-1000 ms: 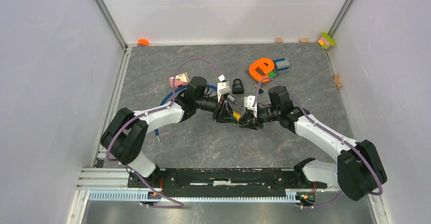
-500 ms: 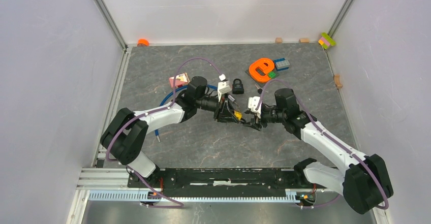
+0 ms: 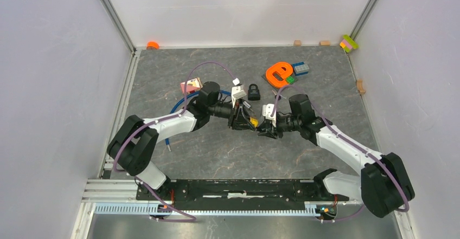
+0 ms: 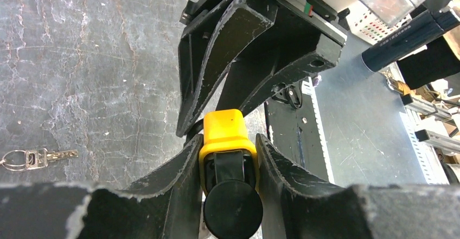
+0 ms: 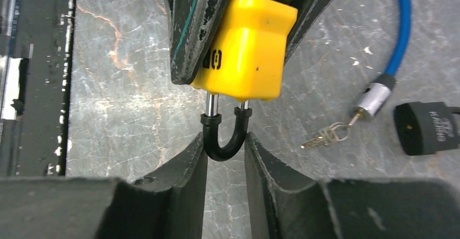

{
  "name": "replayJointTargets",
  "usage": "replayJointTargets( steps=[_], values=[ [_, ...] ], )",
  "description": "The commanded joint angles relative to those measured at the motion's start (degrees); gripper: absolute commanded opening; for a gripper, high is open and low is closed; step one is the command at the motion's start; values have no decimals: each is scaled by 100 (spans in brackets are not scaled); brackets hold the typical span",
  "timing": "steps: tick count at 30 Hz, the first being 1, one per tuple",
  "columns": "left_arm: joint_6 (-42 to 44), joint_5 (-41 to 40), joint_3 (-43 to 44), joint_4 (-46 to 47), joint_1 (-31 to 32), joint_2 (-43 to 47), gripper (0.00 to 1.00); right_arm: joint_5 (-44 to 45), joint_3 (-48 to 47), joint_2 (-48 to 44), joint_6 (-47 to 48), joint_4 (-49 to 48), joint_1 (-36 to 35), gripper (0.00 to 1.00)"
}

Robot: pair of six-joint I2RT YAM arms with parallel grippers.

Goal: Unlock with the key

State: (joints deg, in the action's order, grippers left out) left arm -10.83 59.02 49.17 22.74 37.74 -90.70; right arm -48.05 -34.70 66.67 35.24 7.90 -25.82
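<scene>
Left gripper point(image 4: 229, 137) is narrowed onto the yellow padlock point(image 5: 247, 44), 1 finger flat on each side of the body, firm hold. The lock sits between the 2 wrists over the middle of the table point(image 3: 217, 157), just in front of the black padlock point(image 3: 253, 91). Its shackle point(image 5: 222, 151) points at the right arm. Right gripper point(image 5: 225, 136) is nearly closed, with its 2 fingertips against the outer sides of that black U, so I read it as pinching the shackle. Both shackle legs show bare metal between the black sleeve and the body. I can't tell whether it's released. The key point(image 4: 233, 211) is a black round head at the opposite end of the body, facing the left wrist camera, and neither claw is on it. A spare key ring point(image 5: 325, 136) lies flat on the table, touching the silver tip of the blue cable lock point(image 5: 398, 38), with the black padlock just beside it. The orange letter e point(image 3: 279, 73) is farther back, well apart from both claws.
</scene>
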Motion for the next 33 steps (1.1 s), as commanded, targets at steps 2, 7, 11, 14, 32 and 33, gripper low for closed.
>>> replayJointTargets(
  steps=[2, 7, 11, 14, 32, 33],
  values=[
    [288, 536, -177, 567, 69, 307, 3, -549, -353, 319, 157, 183, 65, 28],
    [1904, 369, -232, -600, 68, 578, 5, -1338, -600, 598, 284, 570, 202, 24],
    [3021, -86, -127, -1726, 46, 768, 4, -1669, -840, 904, 603, 1107, 261, 29],
    [3452, -641, -215, -2049, -38, 919, 4, -1700, -866, 1027, 756, 1330, 282, 39],
    [2084, -869, 474, -3989, -2006, -487, 2, -489, -455, 540, 299, 733, 281, 70],
    [1934, -816, 564, -4033, -2106, -647, 3, -473, -451, 542, 299, 729, 280, 70]
  ],
)
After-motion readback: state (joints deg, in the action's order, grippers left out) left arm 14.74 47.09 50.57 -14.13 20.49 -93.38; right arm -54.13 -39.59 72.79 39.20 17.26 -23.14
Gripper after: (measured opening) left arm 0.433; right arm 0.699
